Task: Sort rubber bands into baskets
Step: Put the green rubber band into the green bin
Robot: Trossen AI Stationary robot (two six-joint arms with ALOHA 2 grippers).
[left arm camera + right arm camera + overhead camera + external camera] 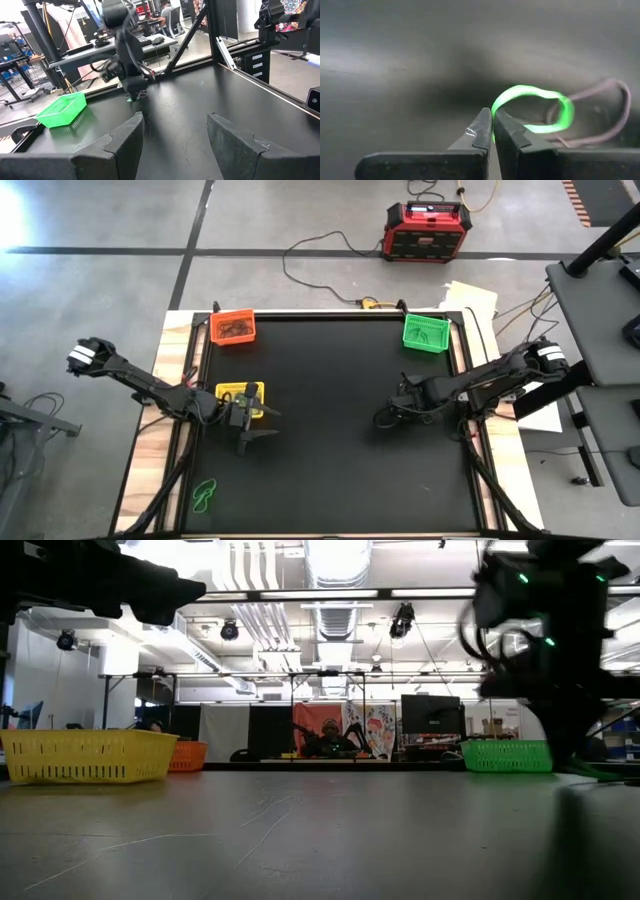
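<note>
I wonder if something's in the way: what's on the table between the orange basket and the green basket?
Nothing: the high view shows only bare black mat between the orange basket and the green basket.

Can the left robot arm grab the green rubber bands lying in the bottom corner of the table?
Probably yes. The left gripper hangs open by the yellow basket, and only bare black mat separates it from the green rubber bands, which lie on its own side.

No legible text, labels, brands, numbers or signs in any view. Posters (365, 728) on the far wall in the low view: colourful, lettering not readable. Red-and-black box (428, 230) on the floor in the high view: markings too small to read.
</note>
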